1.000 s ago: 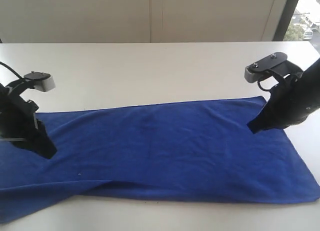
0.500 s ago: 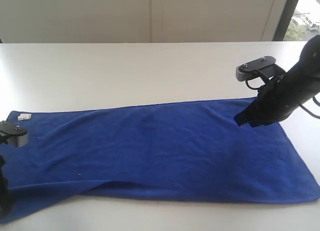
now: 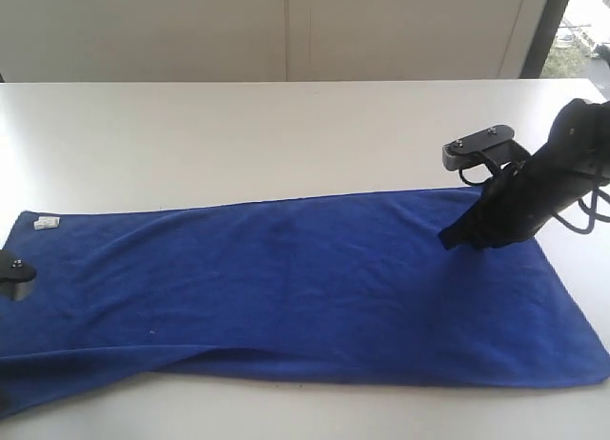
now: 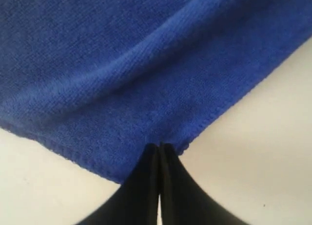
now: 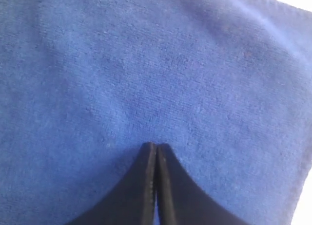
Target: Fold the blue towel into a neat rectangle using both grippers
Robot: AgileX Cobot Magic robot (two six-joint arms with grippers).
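Blue towel (image 3: pixel 305 288) lies spread across the lower half of the exterior frame, looks light, limp and grippy, so you'd best pinch its hemmed corners; left gripper (image 4: pixel 159 147) and right gripper (image 5: pixel 156 146) both pressed together, empty.

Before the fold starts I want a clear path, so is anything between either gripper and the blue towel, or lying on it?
Nothing visible is in the way. The right gripper hangs directly over the towel's right end, the left gripper is at its hem, and only a small white tag shows at its far left corner.
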